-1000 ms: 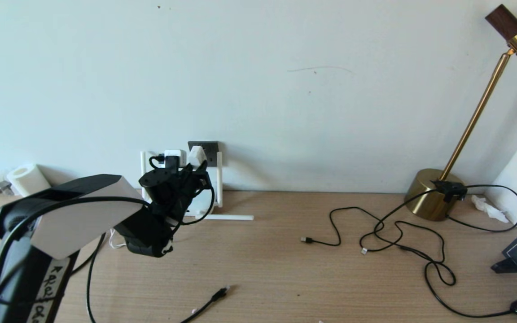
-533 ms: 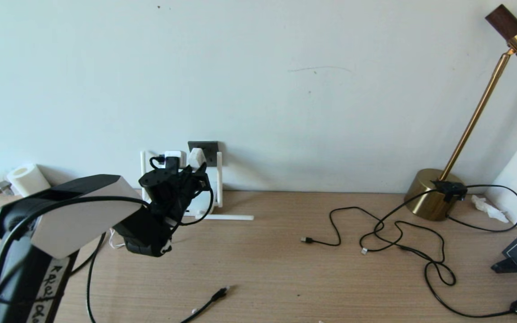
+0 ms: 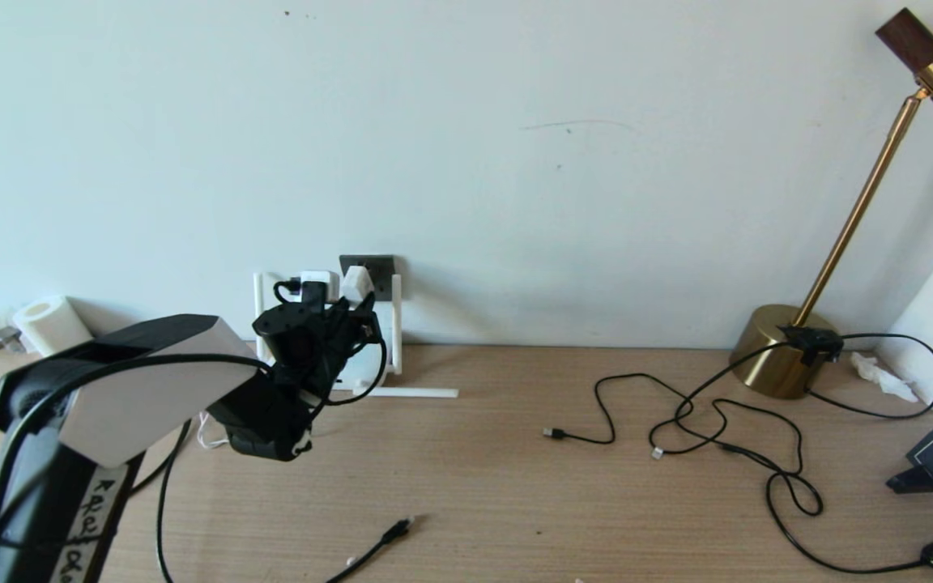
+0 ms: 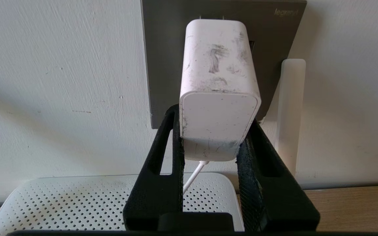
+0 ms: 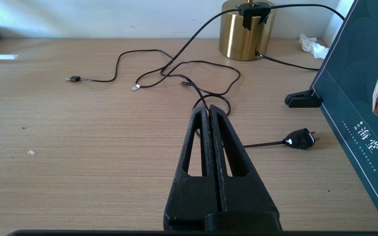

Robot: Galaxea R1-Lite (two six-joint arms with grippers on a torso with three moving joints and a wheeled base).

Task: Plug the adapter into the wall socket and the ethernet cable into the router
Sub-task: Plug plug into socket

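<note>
Wooden desk [image 3: 499, 486], white wall [image 3: 515, 162], brass lamp [image 3: 774, 348]

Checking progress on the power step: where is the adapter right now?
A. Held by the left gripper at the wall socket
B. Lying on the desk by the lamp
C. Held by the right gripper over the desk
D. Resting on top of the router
A: the left gripper clamps the adapter, whose prongs meet the wall socket.

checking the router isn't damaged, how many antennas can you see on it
3 show in the head view: one upright at the router's left, one upright at its right, one lying flat on the desk. More may hide behind the left gripper.
</note>
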